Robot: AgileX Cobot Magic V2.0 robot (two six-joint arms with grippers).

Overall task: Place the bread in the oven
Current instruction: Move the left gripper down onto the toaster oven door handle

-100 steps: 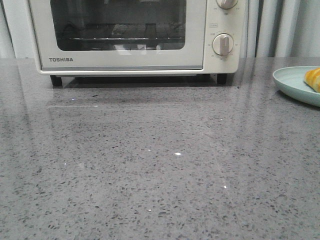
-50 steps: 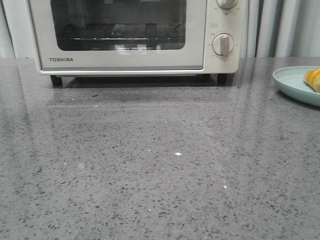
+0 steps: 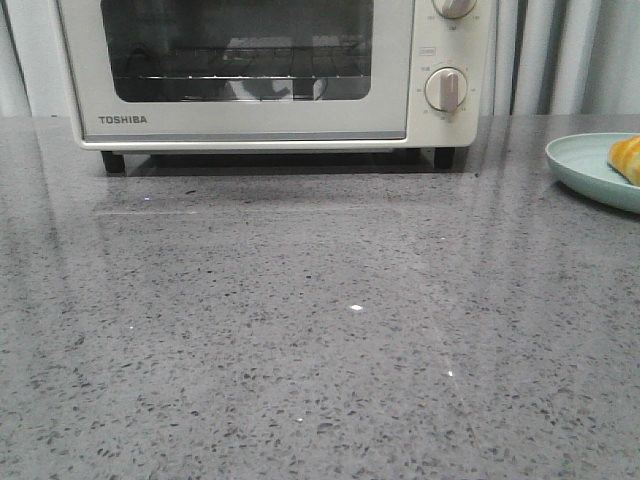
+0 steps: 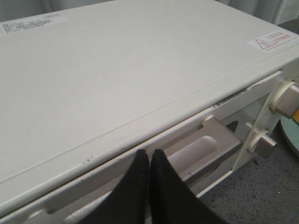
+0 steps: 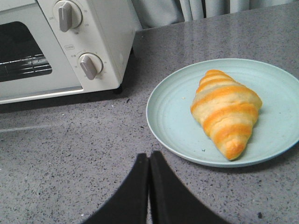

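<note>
The cream-white TOSHIBA oven stands at the back of the grey table with its glass door closed. The bread, a golden-orange croissant with cream stripes, lies on a pale blue plate; only its edge shows at the far right of the front view. My left gripper is shut and empty, its tips over the door handle at the oven's top front edge. My right gripper is shut and empty above the table, just short of the plate's near rim.
Two round knobs sit on the oven's right panel. The plate is at the table's right edge. Grey curtains hang behind the table. A wire rack shows through the door glass.
The reflection in the oven door glass has shifted. The oven, plate and bread have not moved.
</note>
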